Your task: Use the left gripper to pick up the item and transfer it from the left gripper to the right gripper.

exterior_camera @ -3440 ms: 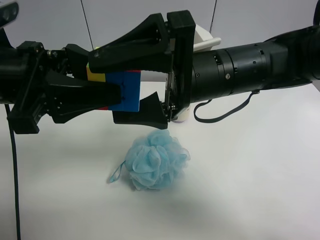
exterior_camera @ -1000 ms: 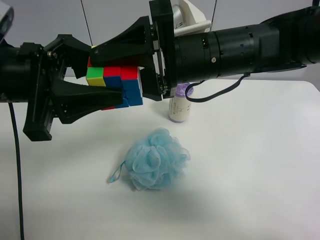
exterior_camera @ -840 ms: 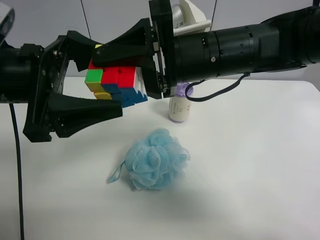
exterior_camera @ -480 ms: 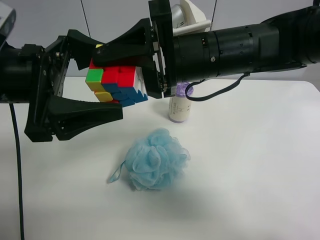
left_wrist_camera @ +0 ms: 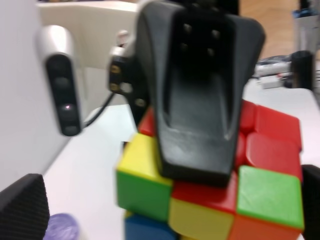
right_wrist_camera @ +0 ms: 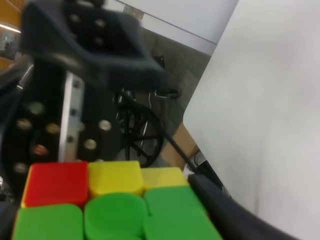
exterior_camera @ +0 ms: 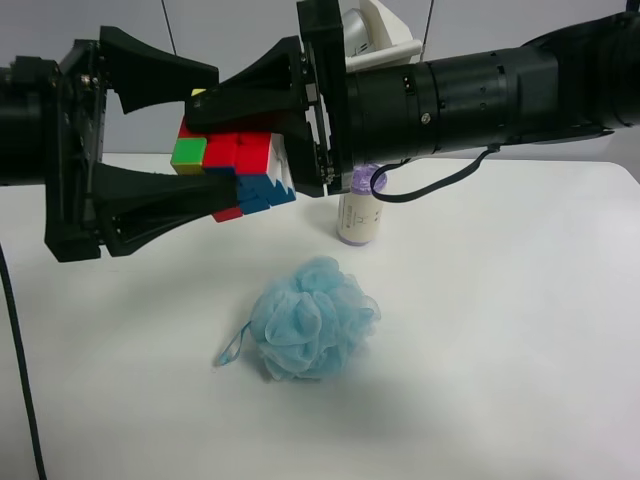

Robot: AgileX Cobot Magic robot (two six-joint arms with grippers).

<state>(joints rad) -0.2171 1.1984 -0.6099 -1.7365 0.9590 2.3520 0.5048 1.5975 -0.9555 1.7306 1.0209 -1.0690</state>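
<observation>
The item, a small puzzle cube point(exterior_camera: 232, 160) with red, green, yellow and blue squares, hangs in the air above the white table. My right gripper point(exterior_camera: 245, 150), on the thick arm coming from the exterior high view's right, is shut on it, with one black finger point(left_wrist_camera: 197, 100) pressed across its red face. My left gripper point(exterior_camera: 222, 130), at that view's left, stands open, its two fingers spread above and below the cube and apart from it. The right wrist view shows the cube's green and yellow squares point(right_wrist_camera: 110, 200) close up, with the left gripper's body point(right_wrist_camera: 75, 75) behind.
A fluffy light-blue bath pouf point(exterior_camera: 312, 318) lies on the white table point(exterior_camera: 500, 330) below the grippers. A purple-topped white bottle point(exterior_camera: 360, 210) stands upright behind it, under the right arm. A thin black cable point(exterior_camera: 20, 380) hangs at the left edge.
The left gripper's jaws have spread wide off the cube and the gripper has drawn back a little to the left. The cube stays in the right gripper, slightly tilted.
</observation>
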